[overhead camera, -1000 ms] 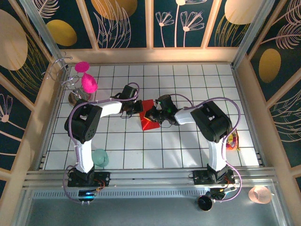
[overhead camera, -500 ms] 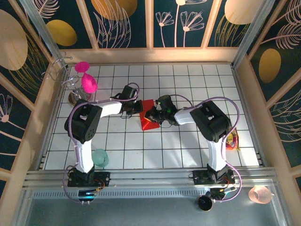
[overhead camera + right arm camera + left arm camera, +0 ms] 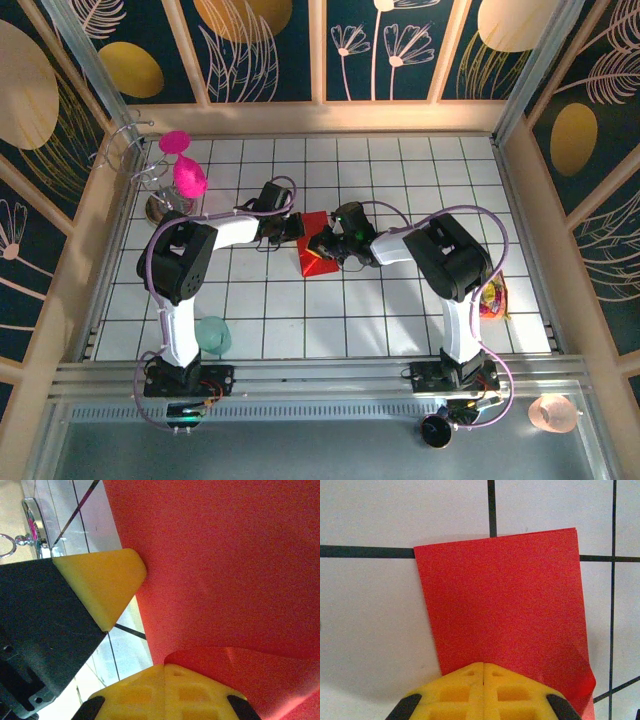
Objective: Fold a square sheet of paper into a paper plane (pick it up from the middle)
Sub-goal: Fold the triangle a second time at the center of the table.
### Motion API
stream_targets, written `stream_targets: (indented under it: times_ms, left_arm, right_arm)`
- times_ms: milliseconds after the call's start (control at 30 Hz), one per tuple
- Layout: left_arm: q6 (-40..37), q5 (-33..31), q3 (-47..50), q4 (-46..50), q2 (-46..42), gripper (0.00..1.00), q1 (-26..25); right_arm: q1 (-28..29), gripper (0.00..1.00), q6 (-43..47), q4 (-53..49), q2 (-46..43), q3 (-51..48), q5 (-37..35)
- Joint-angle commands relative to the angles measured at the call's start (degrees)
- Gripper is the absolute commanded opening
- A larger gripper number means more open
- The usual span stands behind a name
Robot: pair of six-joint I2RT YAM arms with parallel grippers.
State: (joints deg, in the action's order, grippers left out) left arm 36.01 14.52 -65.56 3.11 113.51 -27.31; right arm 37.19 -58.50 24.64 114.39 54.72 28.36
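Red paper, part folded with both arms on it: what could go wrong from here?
1. The red paper has one near corner lifted beside the shut left jaws; pressing on could set a crooked crease.
2. Both arms' jaws are shut and close together at the sheet, with a curled flap by the right jaws; pulling apart might tear it.
3. It lies skewed to the tile lines and may slide.

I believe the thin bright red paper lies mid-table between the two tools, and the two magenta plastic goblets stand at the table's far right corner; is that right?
Not quite: the two magenta plastic goblets stand at the far left corner of the white tiled table, as the top external view shows. The thin bright red paper does lie mid-table between the left tool and the right tool.
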Motion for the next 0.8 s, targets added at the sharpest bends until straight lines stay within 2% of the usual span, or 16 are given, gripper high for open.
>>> stream_targets:
  times_ms: [0,767]
  left_arm:
    - [0.16,0.06,1.75,2.25,0.13,0.06,0.38]
    - [0.24,0.07,2.19,2.07,-0.27,0.06,0.37]
  right_arm:
    - [0.25,0.00,-0.94,2.34,0.94,0.71,-0.32]
    - [0.03,0.00,-1.43,0.69,1.53,0.55,-1.62]
